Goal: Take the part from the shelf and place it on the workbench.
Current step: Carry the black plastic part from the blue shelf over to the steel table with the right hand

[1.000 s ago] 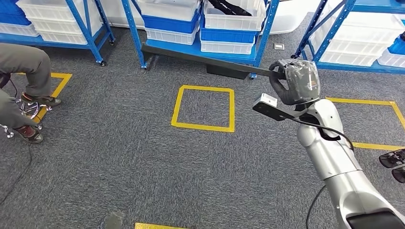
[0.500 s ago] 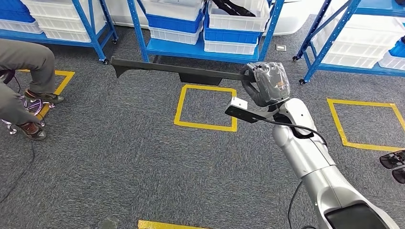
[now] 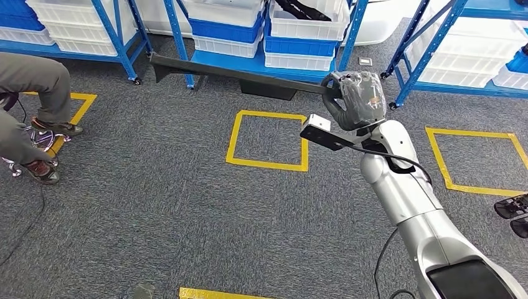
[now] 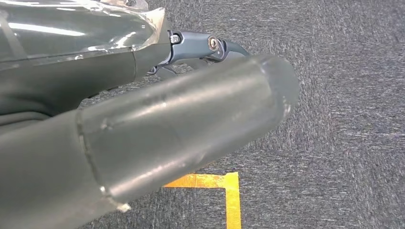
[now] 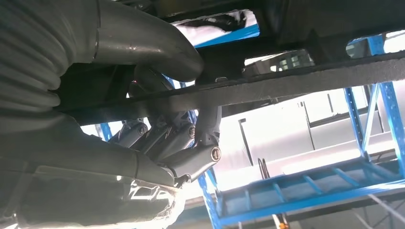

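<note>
Right hand point(image 3: 361, 99): raised ahead of the silver arm point(image 3: 411, 193), wrapped in a clear cover. Fingers point(image 5: 191, 160) curled under the part point(image 3: 243, 70), thumb point(image 5: 143, 40) pressed over the top; grip closed on one end of it. Part: long, narrow, black, held clear of the floor, running out from the fingers toward the robot's left, roughly level, with a thicker block on its underside not far from the grip.

Left hand point(image 4: 143, 133): hanging above the carpet point(image 3: 187, 205), thumb extended, nothing seen in it; whether the fingers point(image 4: 200, 45) are spread or curled cannot be told. Corner of yellow tape point(image 4: 224, 183) on the floor beyond the thumb.

Below the part, beyond the fingers: yellow taped square point(image 3: 268, 141) on grey carpet. Second taped square point(image 3: 479, 162) to the outer side of the right hand.

Far past the free end of the part: seated person's legs and shoes point(image 3: 37, 112).

Beyond the fingertips, at the far edge: blue shelving point(image 3: 348, 37) carrying white and blue bins point(image 3: 305, 31).
</note>
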Controlling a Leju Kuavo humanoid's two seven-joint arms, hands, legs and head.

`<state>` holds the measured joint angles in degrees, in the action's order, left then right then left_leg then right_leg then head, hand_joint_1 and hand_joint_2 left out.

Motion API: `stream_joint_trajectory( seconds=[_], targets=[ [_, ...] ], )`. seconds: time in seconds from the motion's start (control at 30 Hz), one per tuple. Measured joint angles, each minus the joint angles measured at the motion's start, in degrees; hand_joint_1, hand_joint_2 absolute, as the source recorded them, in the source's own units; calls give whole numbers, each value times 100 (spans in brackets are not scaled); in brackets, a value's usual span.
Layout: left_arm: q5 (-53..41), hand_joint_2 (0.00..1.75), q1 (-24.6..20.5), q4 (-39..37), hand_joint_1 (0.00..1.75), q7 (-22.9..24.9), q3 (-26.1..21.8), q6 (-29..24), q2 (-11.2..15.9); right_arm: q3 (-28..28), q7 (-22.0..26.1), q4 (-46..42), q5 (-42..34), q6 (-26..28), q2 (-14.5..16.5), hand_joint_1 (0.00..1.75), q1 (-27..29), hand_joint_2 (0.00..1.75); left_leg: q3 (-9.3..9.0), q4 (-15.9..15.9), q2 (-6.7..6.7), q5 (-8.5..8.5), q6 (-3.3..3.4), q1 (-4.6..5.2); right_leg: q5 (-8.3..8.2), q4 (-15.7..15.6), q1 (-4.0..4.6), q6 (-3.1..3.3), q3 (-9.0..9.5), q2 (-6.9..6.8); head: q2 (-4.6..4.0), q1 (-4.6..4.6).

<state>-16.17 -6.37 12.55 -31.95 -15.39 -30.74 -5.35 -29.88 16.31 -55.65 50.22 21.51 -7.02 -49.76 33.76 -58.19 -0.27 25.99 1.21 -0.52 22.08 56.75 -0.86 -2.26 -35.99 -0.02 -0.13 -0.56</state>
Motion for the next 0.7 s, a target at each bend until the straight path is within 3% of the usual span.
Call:
stream_joint_trajectory(
  seconds=[0.1, 0.13, 0.17, 0.23, 0.3, 0.33, 0.4, 0.47, 0.6, 0.63, 0.7],
  targets=[
    [-1, 0, -1, 0, 0, 22, -39, -1, 4, -35, -17, 61, 244, 20, 42, 162, -92, 175, -15, 77, 0, -72, 70, -28, -19, -28, -40, -60, -7, -5, 0, 2],
    [-8, 0, -2, 0, 0, 22, -46, -2, 2, -43, -7, 82, 254, 26, 60, 162, -126, 175, -30, 131, 3, -115, 102, -59, 56, 69, -41, -47, -60, -5, 0, 8],
    [-14, 0, -2, 0, 0, 26, -48, -3, -1, -48, 4, 101, 248, 37, 80, 162, -154, 175, -38, 172, 5, -151, 121, -83, 201, 308, -32, -14, -169, -4, 0, 10],
    [-12, 0, 4, -1, 0, 35, -57, -4, -1, -68, 28, 140, 242, 67, 121, 162, -180, 175, -17, 186, -12, -179, 131, -94, 570, 1073, -50, 50, -468, 0, 0, 13],
    [-3, 0, 25, -2, 0, 39, -76, -3, 0, -101, 33, 177, 258, 93, 159, 162, -155, 175, 7, 182, -65, -195, 102, -101, 769, 1616, -77, 24, -644, 2, 0, 11],
    [-3, 0, 37, -3, 0, 38, -85, -2, 2, -117, 30, 190, 273, 103, 171, 162, -139, 175, 18, 177, -103, -203, 78, -113, 749, 1575, -99, -19, -579, 2, 0, 11],
    [-14, 0, 49, -4, 0, 31, -95, 7, 8, -136, 16, 200, 301, 122, 179, 162, -119, 175, 45, 144, -189, -207, -4, -150, 549, 881, -167, -135, -165, 51, 0, 13],
    [-39, 0, 47, -4, 0, 16, -101, 26, 26, -140, 6, 200, 310, 167, 164, 162, -101, 175, 108, 89, -274, -202, -121, -165, 425, 268, -176, -163, 189, 155, 0, 11],
    [-100, 0, 80, -7, 0, -18, -103, 51, 37, -142, 9, 186, 315, 251, 138, 162, 20, 175, 186, 89, -332, -243, -282, -205, 394, 204, -127, 37, 195, 135, 0, -12],
    [-112, 0, 89, -7, 0, -27, -103, 46, 38, -143, 11, 180, 320, 259, 133, 162, 41, 175, 228, 3, -269, -175, -299, -212, 377, 206, -124, 92, 188, 115, 0, -16],
    [-122, 0, 85, -7, 0, -42, -105, 28, 43, -144, 15, 165, 333, 269, 125, 162, 76, 175, 454, -531, -98, 155, -304, -205, 350, 196, -107, 183, 177, 73, 0, -35]
  ],
)
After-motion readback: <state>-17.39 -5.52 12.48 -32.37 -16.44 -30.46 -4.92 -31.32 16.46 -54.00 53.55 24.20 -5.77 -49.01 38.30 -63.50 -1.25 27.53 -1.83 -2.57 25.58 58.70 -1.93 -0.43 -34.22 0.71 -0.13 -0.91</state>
